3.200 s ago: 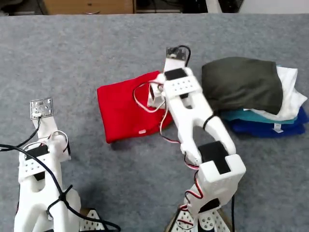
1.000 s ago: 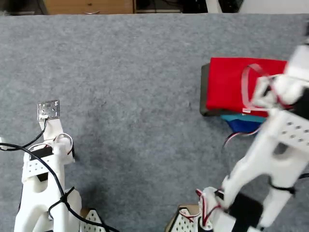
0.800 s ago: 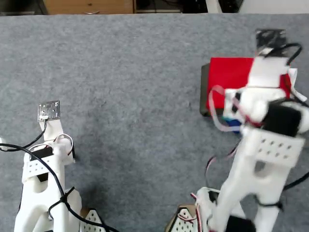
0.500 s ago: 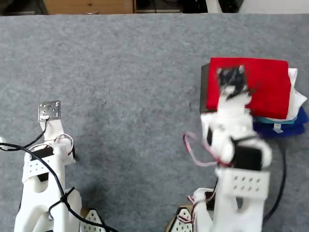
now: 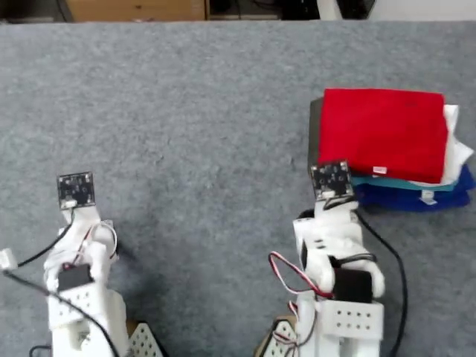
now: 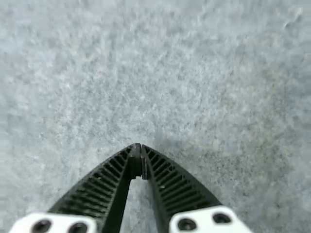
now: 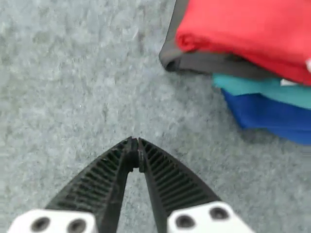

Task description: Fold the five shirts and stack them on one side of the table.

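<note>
A folded red shirt [image 5: 383,132] lies on top of a stack at the table's right side. Under it show a dark grey shirt [image 5: 314,137], a teal shirt [image 5: 387,181], a white shirt [image 5: 455,149] and a blue shirt [image 5: 416,196]. The right wrist view shows the stack's corner: red shirt [image 7: 252,29], dark grey shirt [image 7: 214,62], teal shirt [image 7: 265,88], blue shirt [image 7: 274,119]. My right gripper [image 7: 135,141] is shut and empty over the carpet just short of the stack. My left gripper [image 6: 136,146] is shut and empty above bare carpet at the front left.
The grey carpeted table [image 5: 193,111] stretches wide between the arms and the far edge. The right arm [image 5: 335,245] stands at the front, just in front of the stack, and the left arm [image 5: 78,253] at the front left. A wooden cabinet [image 5: 137,9] stands beyond the far edge.
The right arm carried the red shirt from the table's middle onto the stack, let it go, and drew back toward the front. The left arm pulled back slightly.
</note>
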Tool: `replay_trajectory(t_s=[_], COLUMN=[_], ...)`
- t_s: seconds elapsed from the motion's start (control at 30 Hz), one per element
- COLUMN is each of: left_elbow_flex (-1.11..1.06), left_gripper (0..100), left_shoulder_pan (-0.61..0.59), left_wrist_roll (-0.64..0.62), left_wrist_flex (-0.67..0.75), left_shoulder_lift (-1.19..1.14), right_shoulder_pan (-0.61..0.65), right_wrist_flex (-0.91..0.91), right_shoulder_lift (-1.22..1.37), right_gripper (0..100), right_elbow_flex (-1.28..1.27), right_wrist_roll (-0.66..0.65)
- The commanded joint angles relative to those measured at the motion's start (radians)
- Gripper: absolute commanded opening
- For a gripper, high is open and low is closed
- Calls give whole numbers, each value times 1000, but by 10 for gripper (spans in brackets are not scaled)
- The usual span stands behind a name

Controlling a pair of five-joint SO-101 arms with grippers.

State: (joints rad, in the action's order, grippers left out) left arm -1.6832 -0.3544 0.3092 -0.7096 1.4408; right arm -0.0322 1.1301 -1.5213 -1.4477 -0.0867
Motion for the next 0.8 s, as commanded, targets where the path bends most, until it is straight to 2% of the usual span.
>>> replay_trajectory(t_s=[0.0,0.2,0.4,0.67,0.77], left_elbow_flex=[-14,-8,-8,-8,-8], left_gripper=[21,21,19,19,19], left_shoulder_pan=[11,89,130,109,106], left_wrist_roll=[2,6,6,6,5], left_wrist_flex=[-132,-423,-437,-535,-539], left_shoulder_lift=[219,389,375,378,377], right_shoulder_pan=[13,13,10,12,12], right_wrist_flex=[2,0,17,195,196], right_shoulder_lift=[-30,-120,-259,-395,-398], right_gripper=[4,4,4,4,4], right_elbow_flex=[-39,-145,-252,-242,-242], right_wrist_roll=[0,0,-5,-2,-2])
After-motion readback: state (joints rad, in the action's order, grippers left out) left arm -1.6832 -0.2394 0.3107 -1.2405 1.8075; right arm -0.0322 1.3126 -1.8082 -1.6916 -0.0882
